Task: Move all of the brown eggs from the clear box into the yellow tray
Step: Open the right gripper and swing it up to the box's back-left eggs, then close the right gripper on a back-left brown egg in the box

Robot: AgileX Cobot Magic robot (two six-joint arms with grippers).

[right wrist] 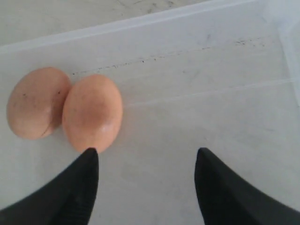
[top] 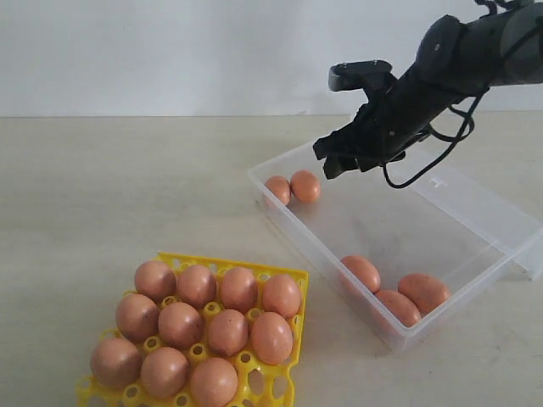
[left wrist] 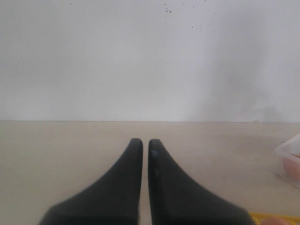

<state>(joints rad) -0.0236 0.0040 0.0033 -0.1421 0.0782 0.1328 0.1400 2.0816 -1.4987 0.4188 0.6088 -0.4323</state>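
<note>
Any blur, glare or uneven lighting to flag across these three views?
Exterior view: soft even light, no harsh shadows, all sharp; the box looks hazy at its walls. Left wrist view: the left pincer is blurred toward its base, the table beyond sharper. Right wrist view: the right pincer is soft-edged, the two eggs crisp, one with a small sheen.

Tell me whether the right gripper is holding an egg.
No: the fingers of the right gripper stand apart with nothing between them, and the two brown eggs lie outside that gap in the clear box.
</note>
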